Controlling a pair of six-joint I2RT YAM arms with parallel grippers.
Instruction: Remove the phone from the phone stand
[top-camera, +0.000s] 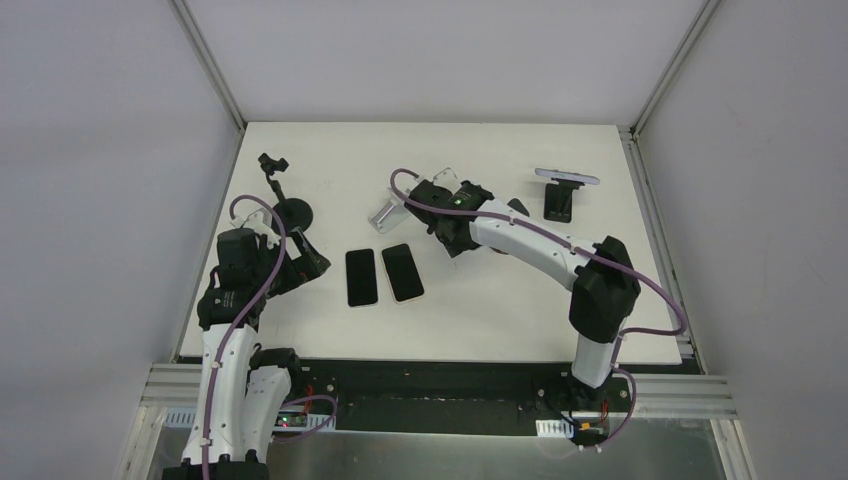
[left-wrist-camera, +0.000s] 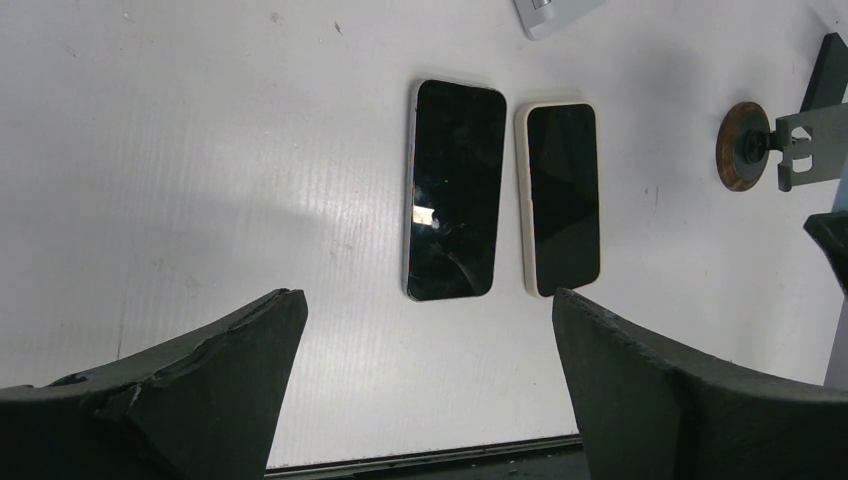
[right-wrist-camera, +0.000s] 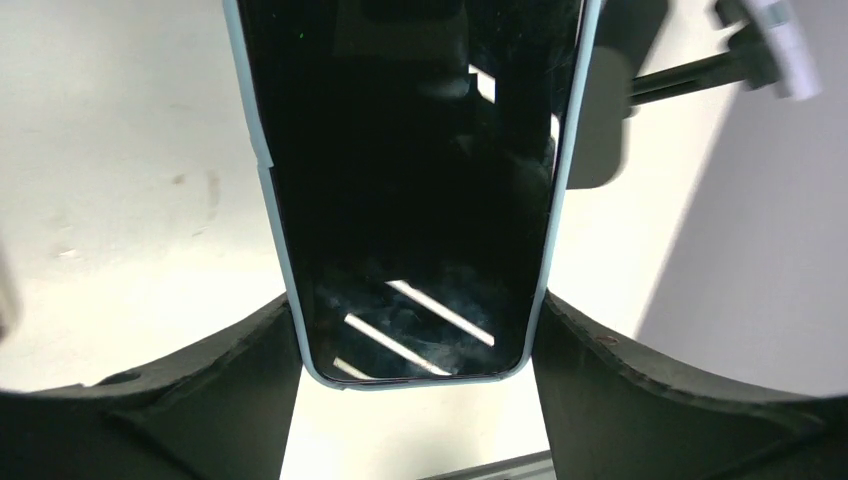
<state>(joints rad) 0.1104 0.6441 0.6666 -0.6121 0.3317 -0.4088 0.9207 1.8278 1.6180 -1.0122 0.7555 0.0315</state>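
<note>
I have the right end effector (right-wrist-camera: 415, 310) clamped across the lower edges of the blue-cased phone (right-wrist-camera: 410, 150), its long axis running straight out from the fingers, just right of the silver stand (top-camera: 385, 212) and seemingly clear, while the left end effector (left-wrist-camera: 428, 300) gapes wide, farther off.

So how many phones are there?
4. The cracked phone and the white-edged phone lie side by side mid-table, the blue-cased phone is in the right hand, and the far phone sits on a black stand. None seem hidden.
</note>
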